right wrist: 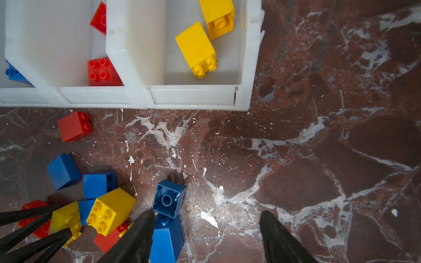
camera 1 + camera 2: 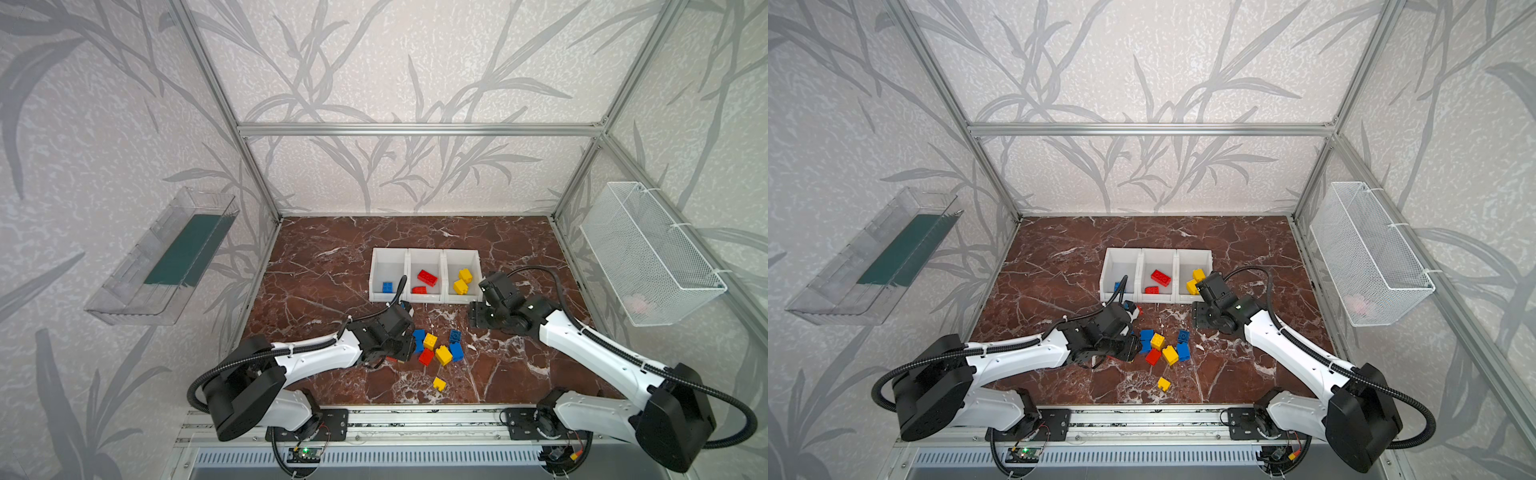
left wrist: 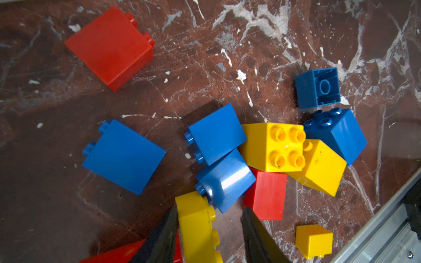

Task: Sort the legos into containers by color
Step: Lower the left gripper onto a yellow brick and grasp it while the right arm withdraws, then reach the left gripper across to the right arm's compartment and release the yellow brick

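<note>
Straddling a yellow oblong brick (image 3: 198,227), the left gripper (image 3: 209,208) has its fingers (image 3: 164,234) part open. One finger lies against the brick's side and the other stands off it with a gap, so the brick sits between the jaws without being clamped. Just past the fingertips lies the pile of loose legos (image 2: 436,349), blue, yellow and red bricks touching one another on the marble table (image 2: 324,266), in front of the containers and between the two arms. A small yellow brick (image 2: 439,384) lies apart from the pile on the robot's side, and a lone red brick (image 1: 74,126) lies just in front of the containers. The right gripper (image 1: 208,225) hovers at the pile's right edge, fingers spread wide with mostly bare table between them; one finger overlaps a tall blue brick (image 1: 167,241), and I cannot tell whether they touch. The containers (image 2: 426,251), three white bins joined in a row, stand farther back. The left bin holds a single blue brick (image 2: 387,286), the middle bin two red bricks (image 2: 427,277), and the right bin two yellow bricks (image 2: 461,286).
</note>
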Available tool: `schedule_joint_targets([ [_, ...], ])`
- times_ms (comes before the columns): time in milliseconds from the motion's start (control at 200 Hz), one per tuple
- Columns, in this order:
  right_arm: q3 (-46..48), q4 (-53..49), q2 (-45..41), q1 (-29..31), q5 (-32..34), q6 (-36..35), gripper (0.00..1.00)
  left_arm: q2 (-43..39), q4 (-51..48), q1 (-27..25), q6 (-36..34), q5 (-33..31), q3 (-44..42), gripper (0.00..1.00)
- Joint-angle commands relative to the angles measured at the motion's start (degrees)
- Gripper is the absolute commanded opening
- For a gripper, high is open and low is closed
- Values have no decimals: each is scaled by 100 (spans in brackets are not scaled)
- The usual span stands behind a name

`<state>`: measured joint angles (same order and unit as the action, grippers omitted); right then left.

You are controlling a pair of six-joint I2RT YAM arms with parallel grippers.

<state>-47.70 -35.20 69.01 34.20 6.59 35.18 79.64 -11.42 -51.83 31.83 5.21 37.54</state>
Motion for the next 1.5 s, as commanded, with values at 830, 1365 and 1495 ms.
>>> schedule_joint_targets([
  [830, 102, -347, -962, 22, 597, 64, 71, 284, -716, -125, -954, -872, 1634, 22],
  [1365, 345, -953, -2177, -59, 983, -137, 70, 3231, -79, 442, -2034, -257, 5123, 22],
  [1495, 473, -1057, -2367, -61, 901, -33, 70, 3763, 181, 610, -1811, -17, 5562, 22],
])
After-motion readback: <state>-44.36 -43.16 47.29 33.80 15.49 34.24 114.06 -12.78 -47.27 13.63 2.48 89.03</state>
